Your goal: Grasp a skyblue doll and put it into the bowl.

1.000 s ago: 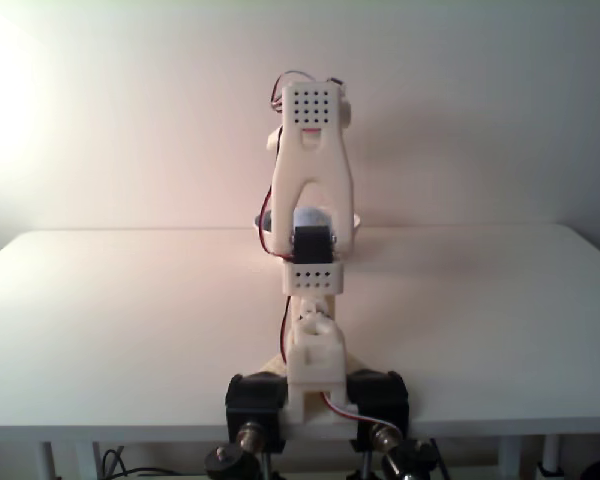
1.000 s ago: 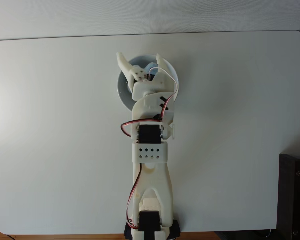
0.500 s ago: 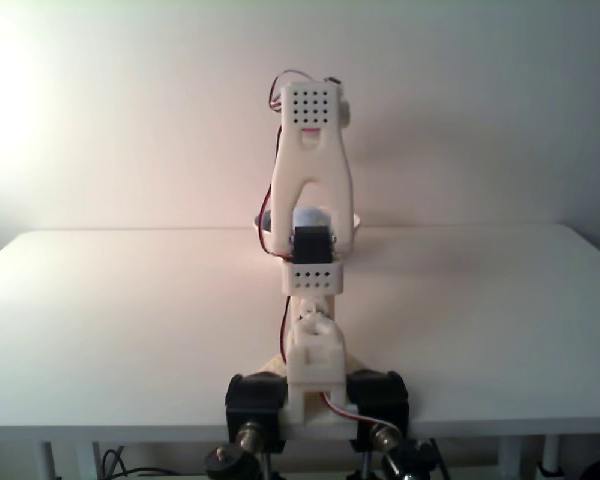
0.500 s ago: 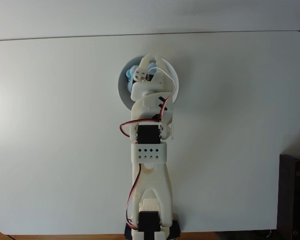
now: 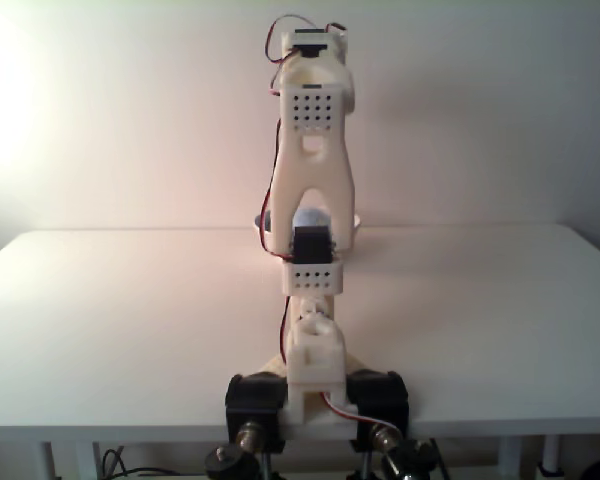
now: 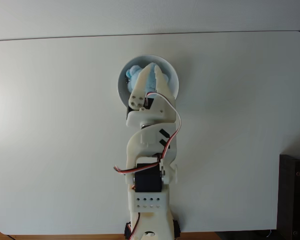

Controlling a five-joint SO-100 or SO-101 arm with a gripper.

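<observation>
Gripper (image 6: pixel 152 67), fingers drawn together and empty, hangs over the bowl (image 6: pixel 174 80), skyblue doll (image 6: pixel 133 74) lying just beside its tips.

A pale sky-blue doll (image 6: pixel 133 76) lies in a white bowl (image 6: pixel 172 80) on a white table (image 6: pixel 65 125).
</observation>
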